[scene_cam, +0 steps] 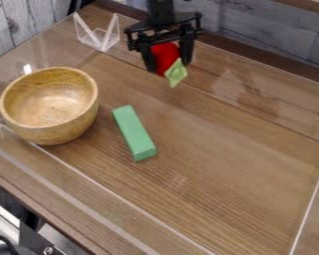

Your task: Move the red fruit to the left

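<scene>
One camera view is given, and nearest in it a bare stretch of wooden table is seen, edged by a low clear rim. Further in, a green block is laid flat on the wood, slanted, with a wooden bowl set just to its left, upright and not touching it. Beyond those, near the far edge, the gripper is hung from above, its black fingers closed around the fruit. Red is shown between the fingers, and the pale green leaf is pointed down and right below them. Whether the fruit is lifted off the wood or resting on it cannot be told. Farthest back, a clear bracket is stood at the rim's corner.
</scene>
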